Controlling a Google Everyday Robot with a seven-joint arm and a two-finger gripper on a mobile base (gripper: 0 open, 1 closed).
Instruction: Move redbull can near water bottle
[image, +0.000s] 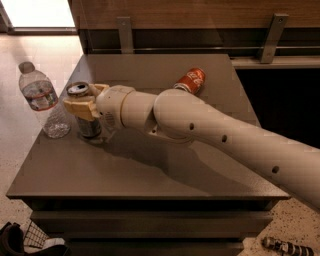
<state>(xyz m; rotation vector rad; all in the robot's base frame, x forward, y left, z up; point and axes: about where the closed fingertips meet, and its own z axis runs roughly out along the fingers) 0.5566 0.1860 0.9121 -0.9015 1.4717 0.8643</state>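
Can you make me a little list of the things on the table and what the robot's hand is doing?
gripper: over the table's left side, fingers closed around the redbull can
redbull can: upright, just right of the water bottle
water bottle: upright at the table's left edge, cap on
Coca-Cola can: lying on its side near the back, behind the arm
table: dark flat top
task: can looks near the bottle, not yet let go
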